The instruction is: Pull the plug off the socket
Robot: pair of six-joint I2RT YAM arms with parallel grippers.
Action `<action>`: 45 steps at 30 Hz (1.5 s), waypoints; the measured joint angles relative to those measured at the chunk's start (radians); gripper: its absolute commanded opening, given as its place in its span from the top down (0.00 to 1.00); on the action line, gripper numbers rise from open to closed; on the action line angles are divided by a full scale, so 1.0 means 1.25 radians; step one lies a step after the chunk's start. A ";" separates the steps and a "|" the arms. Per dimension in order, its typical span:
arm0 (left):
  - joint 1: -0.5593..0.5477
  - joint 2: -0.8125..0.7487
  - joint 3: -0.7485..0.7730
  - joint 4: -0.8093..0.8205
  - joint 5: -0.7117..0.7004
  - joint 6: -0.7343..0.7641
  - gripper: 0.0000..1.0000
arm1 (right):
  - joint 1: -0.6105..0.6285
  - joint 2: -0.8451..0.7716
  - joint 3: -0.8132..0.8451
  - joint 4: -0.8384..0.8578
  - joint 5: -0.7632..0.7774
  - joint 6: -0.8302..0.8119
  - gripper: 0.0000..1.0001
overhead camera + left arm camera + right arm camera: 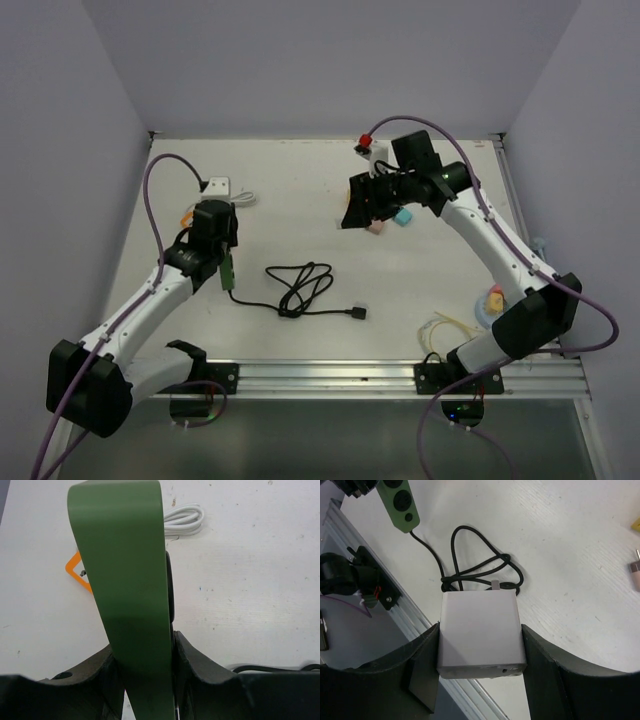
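The right gripper (481, 652) is closed on the white plug block (479, 622). One finger presses on each side of the block, and its metal pin (495, 585) points away from the wrist with nothing on it. The left gripper (147, 662) is closed on the green socket strip (125, 580) and clamps it around its middle, so the strip stands out on both sides of the fingers. In the top view this strip (229, 271) is on the left side of the table (300, 180), well apart from the right gripper (360, 205) just right of the middle. The plug therefore seems to be off the socket.

The black cable (300, 288) goes from the strip and lies in loose loops on the table between the two arms.

The risks now seem to come from setting the things down. The block is smooth and is held only on two flat sides, so a fast swing or a knock could make it slip or turn between the fingers. If the right gripper lets it go while it is above the table, it may fall on its pin or into the cable loops. The free ends of the strip can swing in the left grip. If the left arm moves far, the cable may drag and catch on something.
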 measured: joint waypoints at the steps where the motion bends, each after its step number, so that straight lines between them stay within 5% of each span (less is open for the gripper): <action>1: 0.000 -0.002 0.000 -0.001 0.001 0.001 1.00 | 0.004 -0.008 0.000 -0.006 0.008 0.001 1.00; 8: 0.000 -0.004 0.036 -0.008 0.046 -0.001 1.00 | -0.023 -0.060 -0.128 0.056 0.098 0.077 1.00; 17: 0.000 0.038 0.056 -0.007 0.160 -0.029 1.00 | -0.081 -0.057 -0.364 0.188 0.378 0.203 1.00; 25: 0.000 0.055 0.051 -0.006 0.271 -0.074 1.00 | -0.087 0.040 -0.420 0.345 0.558 0.276 0.93; 27: 0.000 0.055 0.046 -0.005 0.289 -0.082 1.00 | -0.088 0.083 -0.417 0.379 0.591 0.284 0.89; 34: 0.002 0.069 0.024 0.002 0.317 -0.099 1.00 | -0.089 0.154 -0.406 0.470 0.639 0.293 0.31; 37: 0.009 0.091 0.025 0.013 0.324 -0.101 1.00 | -0.089 0.159 -0.406 0.482 0.639 0.296 0.14; 45: 0.090 0.269 0.080 0.027 0.354 -0.108 1.00 | -0.089 0.142 -0.417 0.481 0.598 0.297 0.01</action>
